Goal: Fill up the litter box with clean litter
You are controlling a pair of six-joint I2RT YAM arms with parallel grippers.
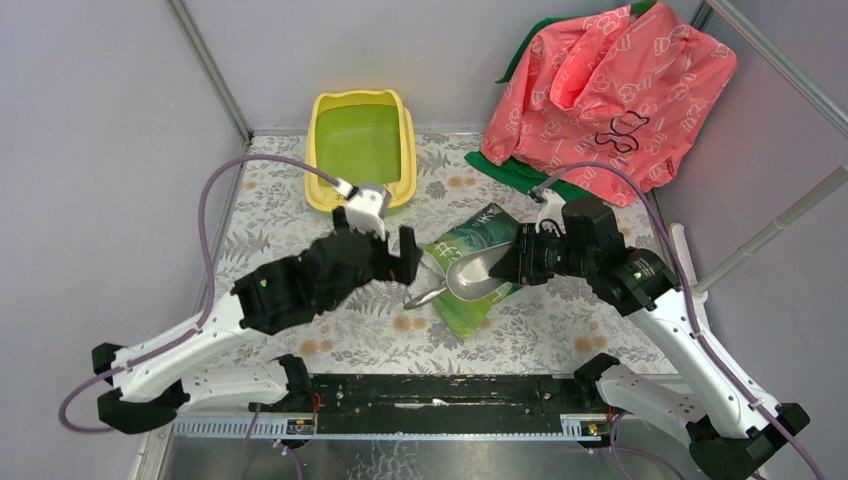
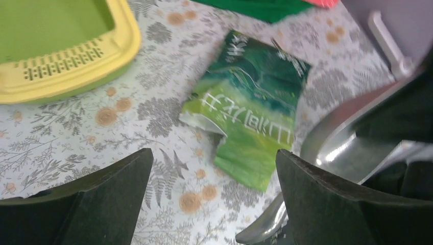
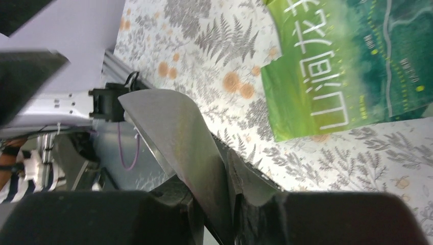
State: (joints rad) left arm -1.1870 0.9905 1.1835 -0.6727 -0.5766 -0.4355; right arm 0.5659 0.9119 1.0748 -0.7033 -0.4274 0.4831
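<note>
The yellow litter box [image 1: 360, 145] with a green inside stands at the back of the table; its slotted lip shows in the left wrist view [image 2: 61, 64]. No loose litter granules are in view. A glossy green bag [image 1: 462, 295] lies flat on the table, also seen in the left wrist view [image 2: 250, 112] and the right wrist view [image 3: 347, 66]. My right gripper [image 1: 520, 265] is shut on the blade end of a metal scoop [image 1: 472, 275], held over the bag with its handle in front of the fingers [image 3: 178, 138]. My left gripper [image 1: 385, 255] is open and empty, just left of the scoop [image 2: 332, 145].
A pink patterned garment [image 1: 610, 90] lies on a green cloth [image 1: 510, 170] at the back right. Grey walls close in the table on the left, back and right. A metal rail [image 1: 770, 230] slants at the right.
</note>
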